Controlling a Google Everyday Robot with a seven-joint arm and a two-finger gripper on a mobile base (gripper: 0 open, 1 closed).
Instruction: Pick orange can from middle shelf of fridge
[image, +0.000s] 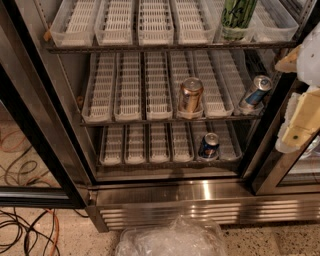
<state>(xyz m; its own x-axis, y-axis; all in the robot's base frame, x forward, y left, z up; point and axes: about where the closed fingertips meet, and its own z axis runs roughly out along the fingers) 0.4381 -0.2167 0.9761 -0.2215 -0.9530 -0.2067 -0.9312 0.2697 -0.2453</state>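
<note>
The orange can stands upright at the front of a white lane tray on the middle shelf of the fridge, a little right of centre. My gripper shows as pale cream parts at the right edge of the camera view. It is outside the fridge, to the right of the shelf and well apart from the orange can. A slim blue-and-silver can leans at the right end of the same shelf, between the gripper and the orange can.
A tall green-and-black can stands on the top shelf. A blue can sits on the bottom shelf. The black door frame runs along the left. Cables lie on the floor at left, and a clear plastic bag lies below the base.
</note>
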